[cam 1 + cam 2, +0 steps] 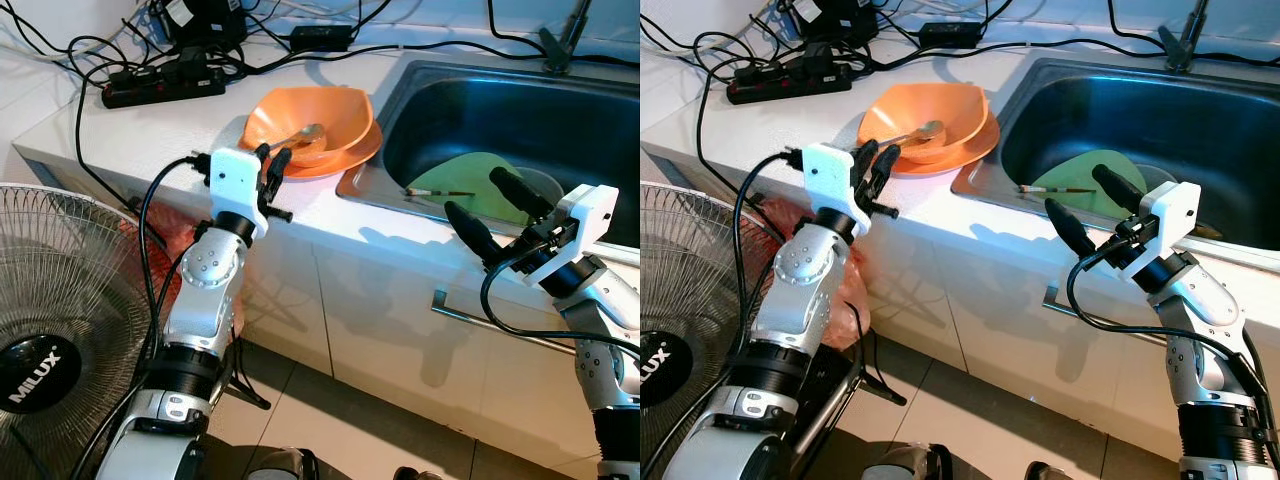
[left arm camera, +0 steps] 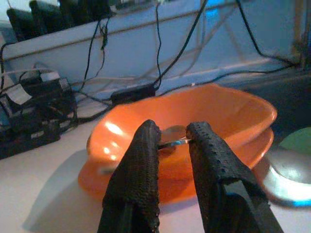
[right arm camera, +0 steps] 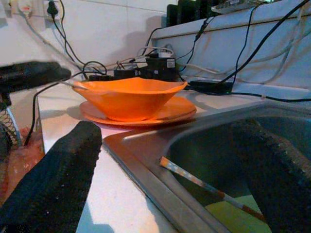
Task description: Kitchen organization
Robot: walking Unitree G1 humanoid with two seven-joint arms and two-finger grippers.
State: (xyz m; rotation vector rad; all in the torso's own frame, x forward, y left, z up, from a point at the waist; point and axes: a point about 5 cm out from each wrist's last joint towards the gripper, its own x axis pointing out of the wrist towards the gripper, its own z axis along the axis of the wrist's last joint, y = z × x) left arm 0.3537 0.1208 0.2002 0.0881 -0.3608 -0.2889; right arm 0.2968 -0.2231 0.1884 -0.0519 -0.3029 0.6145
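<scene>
Two grippers up: my left gripper [image 1: 272, 160], fingers narrow, at the bowl [image 1: 310, 120]; right gripper [image 1: 492, 205] wide over the sink [image 1: 520, 110].

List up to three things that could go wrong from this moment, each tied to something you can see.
1. The left gripper sits at the orange bowl holding a spoon; a nudge might tip the spoon out.
2. A power strip and cables lie near the sink; splashes could reach them.
3. The right gripper, open over the sink edge, could knock the chopstick.
</scene>
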